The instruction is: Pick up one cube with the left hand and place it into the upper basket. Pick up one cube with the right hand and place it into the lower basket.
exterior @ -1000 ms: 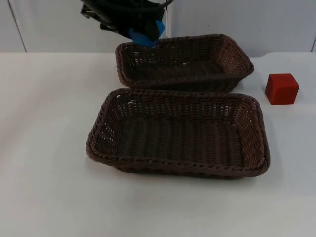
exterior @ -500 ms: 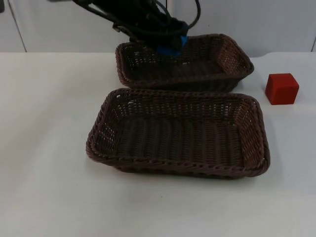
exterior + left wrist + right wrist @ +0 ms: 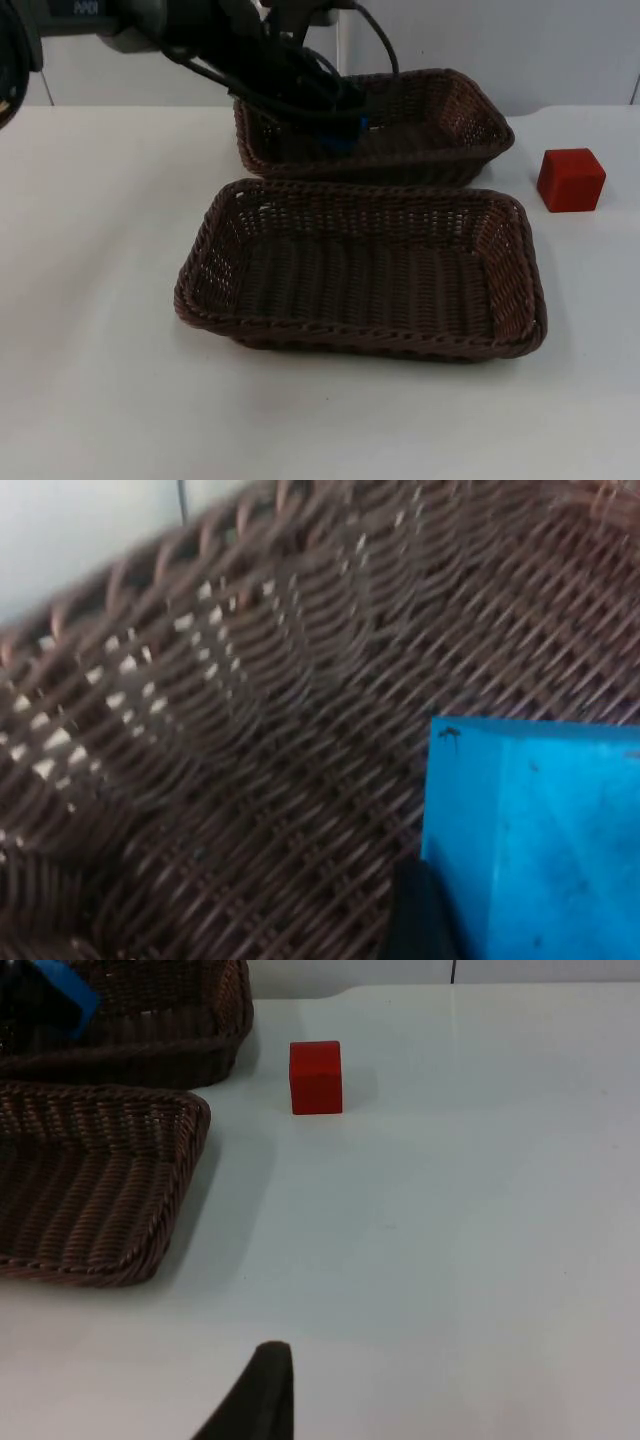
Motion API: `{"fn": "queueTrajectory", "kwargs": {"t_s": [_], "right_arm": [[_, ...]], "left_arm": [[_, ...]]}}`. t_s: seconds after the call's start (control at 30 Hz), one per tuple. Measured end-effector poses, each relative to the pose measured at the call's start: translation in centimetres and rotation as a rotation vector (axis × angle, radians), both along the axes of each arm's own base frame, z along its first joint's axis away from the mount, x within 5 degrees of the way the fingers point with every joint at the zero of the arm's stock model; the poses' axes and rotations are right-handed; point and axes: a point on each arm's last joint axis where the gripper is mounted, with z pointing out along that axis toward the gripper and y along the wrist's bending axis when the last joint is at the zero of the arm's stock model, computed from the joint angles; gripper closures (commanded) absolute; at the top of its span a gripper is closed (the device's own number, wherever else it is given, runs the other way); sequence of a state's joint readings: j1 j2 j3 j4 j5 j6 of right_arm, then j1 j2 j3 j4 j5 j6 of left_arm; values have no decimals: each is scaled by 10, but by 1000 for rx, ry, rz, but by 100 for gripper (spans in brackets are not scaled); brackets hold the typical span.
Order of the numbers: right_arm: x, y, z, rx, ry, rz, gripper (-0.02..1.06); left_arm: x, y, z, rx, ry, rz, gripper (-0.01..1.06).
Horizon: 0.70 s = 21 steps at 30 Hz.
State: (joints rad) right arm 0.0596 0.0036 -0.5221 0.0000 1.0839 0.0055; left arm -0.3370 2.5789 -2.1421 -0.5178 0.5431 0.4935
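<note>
Blue plastic cube held tight in left gripper, down inside upper brown woven basket. Step: drop-off. Next: let go, lift out. Red cube sits on white table beside baskets. Right gripper waits; fingers unclear.
</note>
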Motion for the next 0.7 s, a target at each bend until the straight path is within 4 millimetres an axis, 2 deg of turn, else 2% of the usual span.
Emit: {"fn": "queueTrajectory", "kwargs": {"t_s": [0.07, 0.13, 0.2, 0.23, 0.33, 0.37, 0.47, 0.5, 0.53, 0.6, 0.7], "right_arm": [[0, 0, 0, 0, 0, 0, -1], [0, 0, 0, 0, 0, 0, -1], [0, 0, 0, 0, 0, 0, -1], [0, 0, 0, 0, 0, 0, -1], [0, 0, 0, 0, 0, 0, -1], [0, 0, 0, 0, 0, 0, -1], [0, 0, 0, 0, 0, 0, -1], [0, 0, 0, 0, 0, 0, -1], [0, 0, 0, 0, 0, 0, -1], [0, 0, 0, 0, 0, 0, -1], [0, 0, 0, 0, 0, 0, -1]], "left_arm": [[0, 0, -2, 2, 5, -1, 105], [-1, 0, -5, 6, 12, -4, 99], [-1, 0, -5, 8, 12, -4, 84], [-1, 0, -5, 7, 12, -4, 84], [-1, 0, -5, 7, 12, -4, 62], [-1, 0, -5, 7, 12, -4, 62], [-1, 0, -5, 10, 16, -8, 44], [-1, 0, -5, 10, 16, -8, 44], [-1, 0, -5, 10, 16, -8, 38], [-1, 0, -5, 10, 16, -8, 34], [-1, 0, -5, 10, 16, -8, 33]]}}
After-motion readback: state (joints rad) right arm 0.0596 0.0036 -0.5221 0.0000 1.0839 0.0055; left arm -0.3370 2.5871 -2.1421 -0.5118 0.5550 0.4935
